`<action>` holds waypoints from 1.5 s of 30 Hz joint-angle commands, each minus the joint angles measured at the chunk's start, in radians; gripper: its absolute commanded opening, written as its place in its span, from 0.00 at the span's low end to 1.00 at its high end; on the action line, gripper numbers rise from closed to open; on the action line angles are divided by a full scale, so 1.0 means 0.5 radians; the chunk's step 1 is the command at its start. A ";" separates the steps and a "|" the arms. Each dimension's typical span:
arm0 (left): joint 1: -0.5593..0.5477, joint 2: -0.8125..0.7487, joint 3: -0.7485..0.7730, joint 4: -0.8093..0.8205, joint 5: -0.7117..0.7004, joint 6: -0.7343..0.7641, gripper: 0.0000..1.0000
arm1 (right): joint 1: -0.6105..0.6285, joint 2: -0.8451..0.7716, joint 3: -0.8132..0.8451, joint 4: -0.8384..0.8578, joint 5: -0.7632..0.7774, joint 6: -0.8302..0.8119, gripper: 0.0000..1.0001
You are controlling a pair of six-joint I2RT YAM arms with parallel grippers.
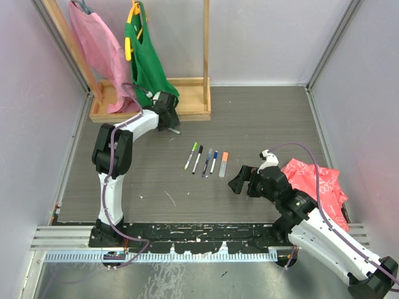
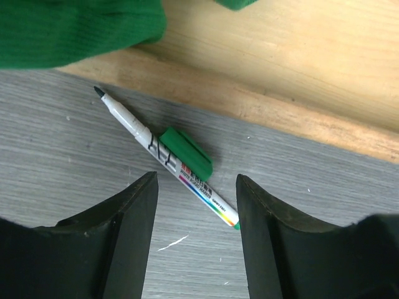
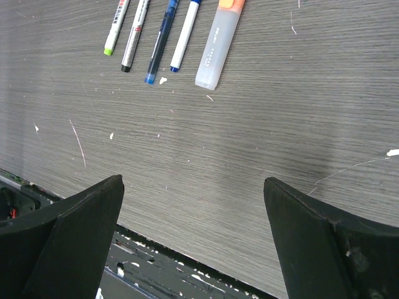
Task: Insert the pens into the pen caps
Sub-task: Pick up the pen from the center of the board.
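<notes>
An uncapped green pen (image 2: 163,156) with a white barrel lies on the grey table, tip pointing up-left. A green pen cap (image 2: 187,153) lies against its side. My left gripper (image 2: 196,182) is open just above them, one finger on each side of the pen's rear end; it is a little left of centre in the top view (image 1: 169,122). A row of pens lies mid-table: light green (image 1: 191,155), black (image 1: 197,159), dark blue (image 1: 207,162), blue (image 1: 214,162) and an orange highlighter (image 1: 224,165). My right gripper (image 1: 239,184) is open and empty, near the row's right side (image 3: 193,182).
A wooden stand's base (image 1: 187,112) lies right behind the green pen, with a green garment (image 1: 146,62) and a pink garment (image 1: 93,43) hanging over it. A red cloth (image 1: 315,180) lies at the right. Small white scraps dot the table. The table's front edge (image 3: 187,261) is under the right gripper.
</notes>
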 commanded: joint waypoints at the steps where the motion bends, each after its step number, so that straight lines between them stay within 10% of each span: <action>1: -0.008 0.040 0.127 -0.015 -0.034 -0.038 0.54 | -0.002 0.004 0.005 0.059 0.016 0.010 0.99; 45: 0.044 -0.259 -0.533 0.052 -0.080 0.057 0.21 | -0.003 -0.090 -0.056 0.082 -0.074 0.043 0.99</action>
